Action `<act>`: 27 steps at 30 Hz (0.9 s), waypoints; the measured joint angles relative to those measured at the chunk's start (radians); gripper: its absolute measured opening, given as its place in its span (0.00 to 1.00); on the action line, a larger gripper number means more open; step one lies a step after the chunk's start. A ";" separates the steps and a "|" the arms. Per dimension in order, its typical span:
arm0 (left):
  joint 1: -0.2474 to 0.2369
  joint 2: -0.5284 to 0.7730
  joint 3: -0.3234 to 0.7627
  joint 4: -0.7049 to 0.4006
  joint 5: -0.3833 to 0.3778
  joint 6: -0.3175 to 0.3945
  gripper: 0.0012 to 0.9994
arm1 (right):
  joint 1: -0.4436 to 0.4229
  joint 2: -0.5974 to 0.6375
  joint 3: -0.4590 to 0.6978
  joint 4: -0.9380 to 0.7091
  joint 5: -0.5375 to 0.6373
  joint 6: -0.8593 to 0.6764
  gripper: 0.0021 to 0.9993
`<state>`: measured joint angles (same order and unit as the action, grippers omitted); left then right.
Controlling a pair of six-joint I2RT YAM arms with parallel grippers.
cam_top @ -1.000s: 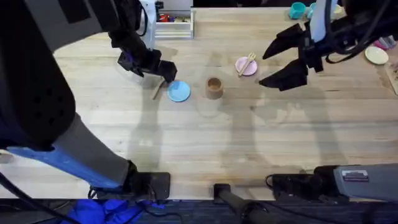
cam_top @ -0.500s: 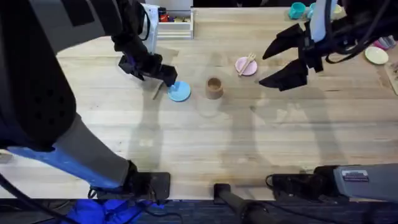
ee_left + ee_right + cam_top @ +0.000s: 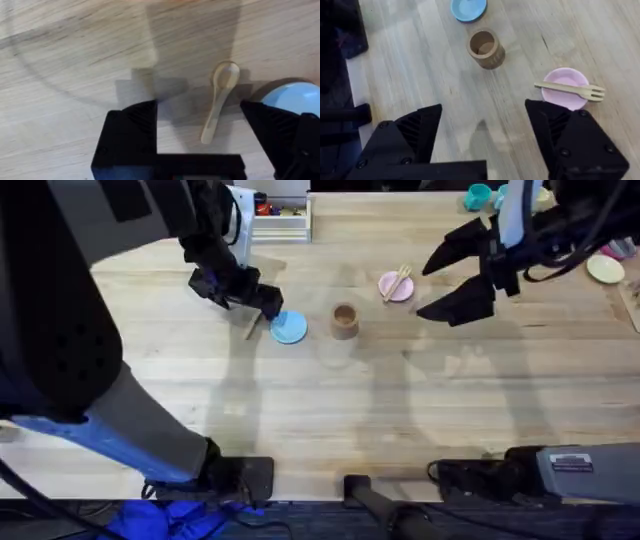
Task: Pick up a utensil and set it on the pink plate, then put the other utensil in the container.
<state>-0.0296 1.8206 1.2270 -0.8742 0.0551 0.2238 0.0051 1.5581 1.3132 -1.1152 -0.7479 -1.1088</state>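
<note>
Fingers of the left gripper (image 3: 262, 307) were seen lowered over the spoon (image 3: 253, 326) overhead since a second before, still open. At the left wrist they were spread, the spoon (image 3: 220, 100) lying between them. Below the right gripper's (image 3: 482, 135) parted fingers, the fork (image 3: 570, 88) was laid across the pink plate (image 3: 559, 95), the container (image 3: 483, 48) empty.

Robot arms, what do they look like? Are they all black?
Mostly. The left gripper and right gripper are black, each with two chunky, wedge-shaped fingers made of matte plastic with small screw heads. The right arm has a white section and black cables looping beside it. The left arm rises near the overhead camera, large and dark, with a grey and blue part lower down.
</note>
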 joint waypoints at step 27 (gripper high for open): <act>0.000 0.000 -0.012 0.008 -0.015 -0.002 0.68 | 0.000 0.000 0.000 0.007 0.000 0.000 1.00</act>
<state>-0.0296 1.8206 1.2155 -0.8659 0.0402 0.2222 0.0051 1.5581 1.3132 -1.1080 -0.7479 -1.1088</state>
